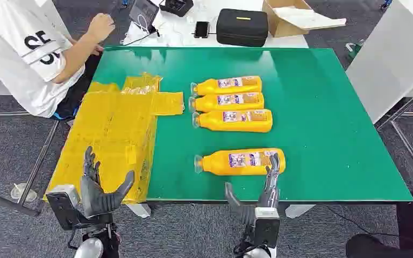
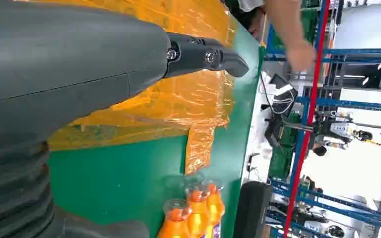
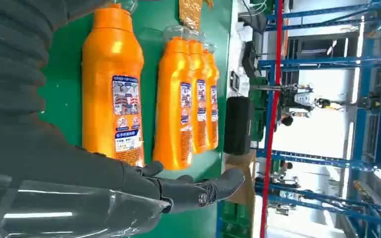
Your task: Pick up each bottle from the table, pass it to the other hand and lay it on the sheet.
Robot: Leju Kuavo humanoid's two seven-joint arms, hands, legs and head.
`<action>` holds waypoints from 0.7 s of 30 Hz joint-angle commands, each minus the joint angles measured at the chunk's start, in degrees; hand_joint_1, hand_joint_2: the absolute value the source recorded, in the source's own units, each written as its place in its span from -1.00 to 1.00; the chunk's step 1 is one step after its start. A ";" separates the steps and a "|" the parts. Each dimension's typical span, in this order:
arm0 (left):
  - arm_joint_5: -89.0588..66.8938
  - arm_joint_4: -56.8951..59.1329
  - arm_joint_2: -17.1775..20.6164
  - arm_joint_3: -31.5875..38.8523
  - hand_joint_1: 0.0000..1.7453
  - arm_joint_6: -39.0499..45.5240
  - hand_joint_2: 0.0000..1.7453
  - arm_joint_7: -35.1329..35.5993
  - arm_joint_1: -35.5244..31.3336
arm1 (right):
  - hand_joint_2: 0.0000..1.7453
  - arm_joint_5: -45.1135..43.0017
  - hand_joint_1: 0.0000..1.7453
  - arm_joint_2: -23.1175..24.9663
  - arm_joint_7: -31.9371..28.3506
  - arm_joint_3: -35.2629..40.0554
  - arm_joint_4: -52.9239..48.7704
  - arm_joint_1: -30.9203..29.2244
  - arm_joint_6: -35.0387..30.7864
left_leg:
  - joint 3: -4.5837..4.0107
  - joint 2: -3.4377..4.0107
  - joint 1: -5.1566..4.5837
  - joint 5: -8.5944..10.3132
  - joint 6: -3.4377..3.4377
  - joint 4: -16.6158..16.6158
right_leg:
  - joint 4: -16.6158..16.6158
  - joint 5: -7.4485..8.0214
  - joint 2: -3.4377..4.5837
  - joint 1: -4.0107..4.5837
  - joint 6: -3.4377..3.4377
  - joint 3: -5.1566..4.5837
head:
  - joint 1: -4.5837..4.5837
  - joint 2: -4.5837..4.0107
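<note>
Head view first: the green table (image 1: 328, 134) carries a crinkled yellow sheet (image 1: 113, 129) on the robot's left, which hangs a little over the near edge, and four orange bottles lying on their sides, caps toward the sheet. Three bottles (image 1: 231, 102) lie touching in a row further back; the nearest bottle (image 1: 242, 161) lies alone near the front edge. The right hand (image 1: 258, 196) reaches up beside that bottle's base, fingers spread and holding nothing; whether the fingertips touch it, I cannot tell. The left hand (image 1: 99, 188) hovers over the sheet's near corner, fingers apart and empty. My worry is that a sideways nudge rolls the round bottle away before the fingers wrap it, and the slick sheet may let a laid bottle roll off.
</note>
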 commanded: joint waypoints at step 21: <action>0.77 1.73 1.14 -0.90 -1.00 1.40 1.00 -0.61 -0.75 | 1.00 1.49 -1.00 -0.86 0.11 -1.94 3.01 -0.80 -0.07 | 0.21 0.03 0.02 -0.06 0.03 -0.05 | -0.07 -0.05 -0.02 0.04 -0.07 0.23 | 0.00 0.00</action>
